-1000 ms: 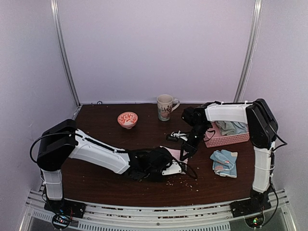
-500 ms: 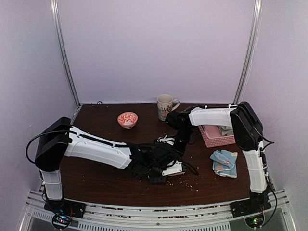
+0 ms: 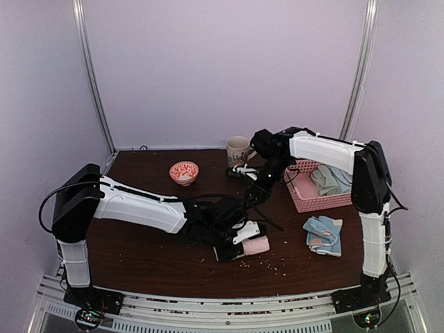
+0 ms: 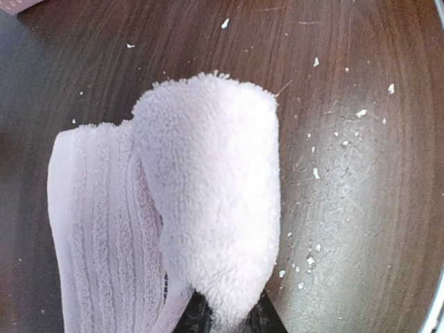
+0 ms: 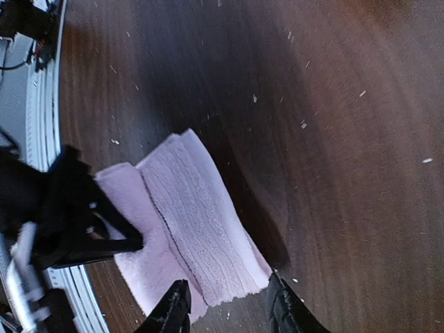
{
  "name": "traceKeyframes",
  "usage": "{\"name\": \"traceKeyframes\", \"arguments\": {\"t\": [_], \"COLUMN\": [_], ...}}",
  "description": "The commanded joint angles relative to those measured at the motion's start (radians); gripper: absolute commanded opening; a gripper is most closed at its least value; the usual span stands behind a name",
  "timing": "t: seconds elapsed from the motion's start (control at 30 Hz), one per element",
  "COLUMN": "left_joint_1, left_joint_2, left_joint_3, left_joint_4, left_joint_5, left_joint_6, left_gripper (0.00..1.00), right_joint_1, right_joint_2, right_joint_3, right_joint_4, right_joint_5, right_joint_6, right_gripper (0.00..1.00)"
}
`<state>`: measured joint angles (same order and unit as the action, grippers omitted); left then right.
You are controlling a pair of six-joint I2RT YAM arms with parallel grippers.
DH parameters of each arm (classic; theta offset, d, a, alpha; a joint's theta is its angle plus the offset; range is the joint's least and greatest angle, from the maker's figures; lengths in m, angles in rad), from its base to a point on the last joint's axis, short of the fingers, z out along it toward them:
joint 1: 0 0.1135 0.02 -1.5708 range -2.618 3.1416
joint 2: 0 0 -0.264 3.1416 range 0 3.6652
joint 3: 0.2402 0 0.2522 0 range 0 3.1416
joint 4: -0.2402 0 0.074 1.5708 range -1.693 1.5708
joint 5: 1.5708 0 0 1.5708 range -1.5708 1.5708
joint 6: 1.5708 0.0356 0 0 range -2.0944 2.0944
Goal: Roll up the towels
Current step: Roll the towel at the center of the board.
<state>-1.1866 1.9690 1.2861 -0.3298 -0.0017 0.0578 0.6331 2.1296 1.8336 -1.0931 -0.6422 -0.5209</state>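
On dark wooden table [image 3: 139, 257], near front edge: pale pink fluffy cloth towel [image 3: 258, 245], partly rolled, pinched by left gripper [image 3: 243, 248]. Right gripper [image 3: 252, 197] held above it, jaws parted, empty.

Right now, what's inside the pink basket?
A sage green towel and a pale blue towel, both crumpled. The basket floor is bare on the left.

I see the pink towel [image 4: 208, 208] between the jaws of the left gripper [image 4: 229, 318]: pale pink, plain fluffy face, ribbed stripes on the flap left of the jaws. Its fingers are black, and so are those of the right gripper [image 5: 229, 312]. The table [image 4: 361, 208] under the jaws is dark brown wood grain with white specks. Well right of the left jaws: blue towel [image 3: 323, 234], light blue with pink-white patches; basket [image 3: 316, 201], pink lattice. Bowl [image 3: 184, 171]: red-white swirl.
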Motion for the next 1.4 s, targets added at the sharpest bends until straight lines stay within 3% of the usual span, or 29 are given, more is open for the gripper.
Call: {"name": "traceKeyframes", "arguments": {"t": [0.0,0.17,0.33,0.47,0.7,1.07,1.17,1.3,1.37], "left_joint_1": [0.101,0.198,0.264,0.302,0.317,0.32,0.326,0.333,0.348], "left_joint_2": [0.027,0.135,0.246,0.306,0.363,0.367,0.361,0.274,0.219], "left_joint_3": [-0.041,0.06,0.129,0.197,0.281,0.271,0.272,0.242,0.214], "left_joint_4": [-0.064,-0.14,-0.196,-0.252,-0.322,-0.322,-0.322,-0.28,-0.244], "left_joint_5": [0.39,0.669,0.791,0.831,0.85,0.818,0.802,0.796,0.78], "left_joint_6": [-0.102,-0.12,-0.155,-0.142,-0.126,-0.12,-0.109,-0.074,-0.091], "left_gripper": [0.11,0.12,0.11,0.12,0.16,0.19,0.24,0.37,0.42], "right_joint_1": [-0.047,-0.053,-0.023,0.096,0.27,0.342,0.343,0.343,0.339], "right_joint_2": [-0.228,-0.462,-0.639,-0.689,-0.667,-0.435,-0.391,-0.362,-0.35], "right_joint_3": [0.028,-0.16,-0.399,-0.551,-0.767,-0.818,-0.834,-0.838,-0.823], "right_joint_4": [0.012,0.157,0.164,0.188,0.502,0.692,0.697,0.655,0.611], "right_joint_5": [-0.066,-0.069,-0.178,0.009,0.379,0.557,0.568,0.522,0.482], "right_joint_6": [0.025,-0.014,-0.204,-0.287,-0.242,-0.298,-0.303,-0.304,-0.301], "right_gripper": [0.4,0.42,0.47,0.49,0.5,0.52,0.46,0.25,0.19]}}
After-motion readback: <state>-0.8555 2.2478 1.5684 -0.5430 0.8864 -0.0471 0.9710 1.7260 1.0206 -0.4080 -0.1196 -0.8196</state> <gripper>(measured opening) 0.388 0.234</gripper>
